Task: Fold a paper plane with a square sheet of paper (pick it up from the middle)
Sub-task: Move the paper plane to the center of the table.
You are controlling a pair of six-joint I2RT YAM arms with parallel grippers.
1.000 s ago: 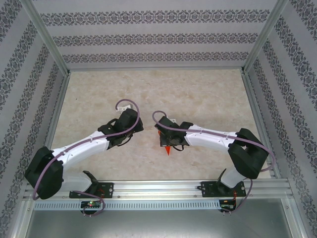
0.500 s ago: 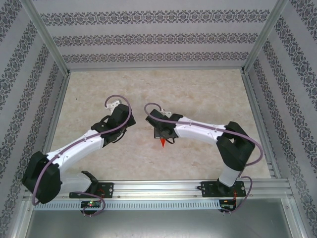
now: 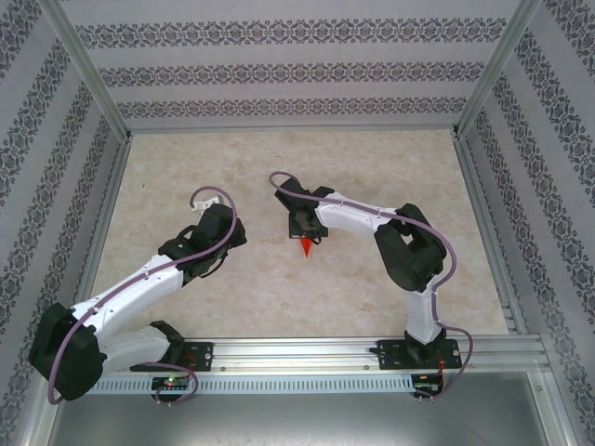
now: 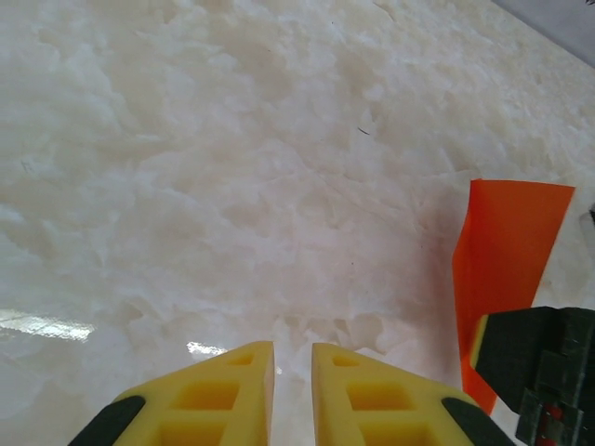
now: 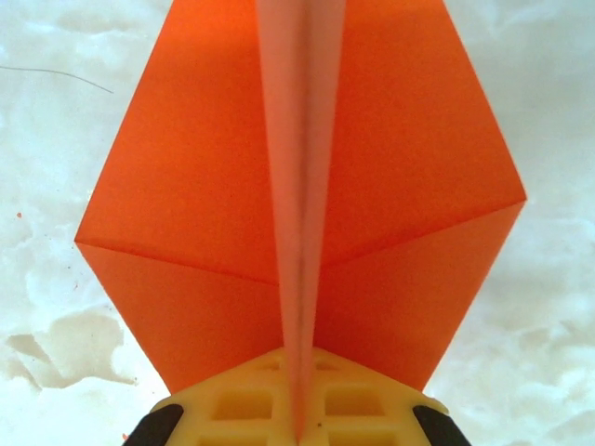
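Gripping anything, is the right arm (image 3: 358,216)? The first watcher is asking.

– It is, the second is answering. The right jaws are pinching shut on the paper plane (image 3: 305,247). In the right wrist view they are squeezing the centre crease at the bottom. The bright orange plane (image 5: 186,186) is spreading out from them as two wings, one on each side of the raised fold.

– And where is the plane sitting in the top view?

– It is poking out from under the right wrist, near the middle of the tabletop (image 3: 390,158), with its pointed tip aiming toward the near edge. Whether it is touching the tabletop or hanging just above it, the second is finding impossible to tell.

– What is the left arm (image 3: 139,279) doing?

– It is extending over the tabletop from the left, with its wrist lying to the left of the plane and not touching it. The left jaws are standing almost together with a thin slot between them, and they are holding nothing. They are pointing at bare marbled tabletop (image 4: 232,139). At the right edge of the left wrist view the orange plane (image 4: 507,260) is showing, rising from the dark body of the right wrist.
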